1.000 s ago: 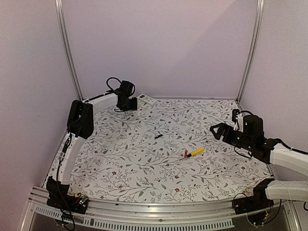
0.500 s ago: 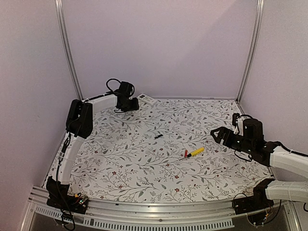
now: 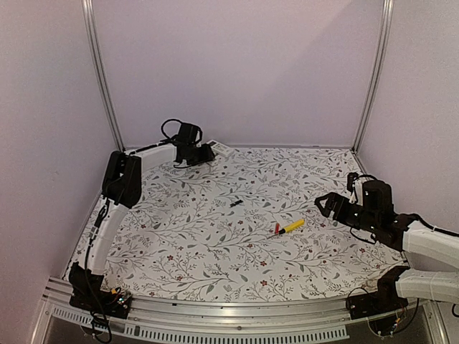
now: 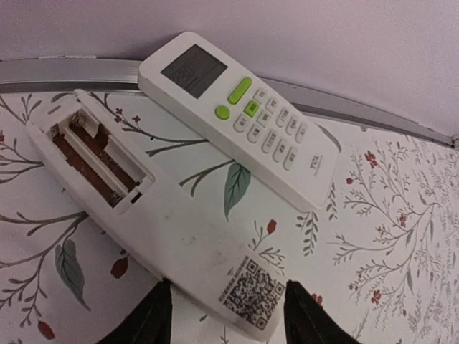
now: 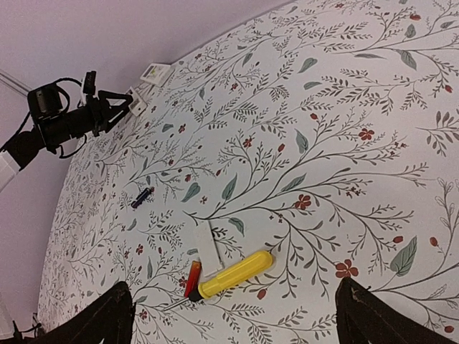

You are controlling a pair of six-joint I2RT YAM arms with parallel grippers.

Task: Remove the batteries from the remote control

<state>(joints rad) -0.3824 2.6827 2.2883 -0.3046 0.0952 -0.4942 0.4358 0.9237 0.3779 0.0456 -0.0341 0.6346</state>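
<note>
- Remote control [image 4: 179, 229]: slim white plastic bar, face down. Its QR-label end lies between the left fingers [image 4: 154, 319], which stand apart on either side of it. Its compartment [image 4: 97, 154], beyond the tips, is uncovered and empty.
- Broader remote [image 4: 244, 122]: white with green buttons, just beyond the slim one.
- Reddish cell [image 5: 192, 279] and dark cell [image 5: 142, 197]: small cylinders lying apart, ahead of the right fingers [image 5: 107, 315], which are spread wide and hold nothing.
- Screwdriver [image 5: 233, 274]: yellow handle, touching the reddish cell.
- Bench [image 3: 179, 236]: white floral print, enclosed by lilac walls [image 3: 237, 64].
</note>
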